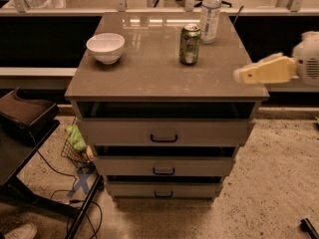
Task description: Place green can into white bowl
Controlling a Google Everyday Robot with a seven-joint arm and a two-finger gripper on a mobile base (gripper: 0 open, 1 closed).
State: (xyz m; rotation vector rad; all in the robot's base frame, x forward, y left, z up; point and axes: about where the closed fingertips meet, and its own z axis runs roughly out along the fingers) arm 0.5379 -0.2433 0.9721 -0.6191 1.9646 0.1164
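Note:
The green can (190,44) stands upright on the grey top of a drawer cabinet (149,78), right of centre toward the back. The white bowl (105,47) sits on the same top at the left, a good way from the can. My gripper (241,75) reaches in from the right edge of the view, with cream fingers pointing left over the cabinet's right front corner. It is to the right of the can and nearer the front, apart from it, with nothing in it.
A clear plastic bottle (210,15) stands just behind and right of the can. The cabinet has three drawers (163,133) below. A dark chair or stand (22,118) and cables lie at the left on the floor. A counter runs behind.

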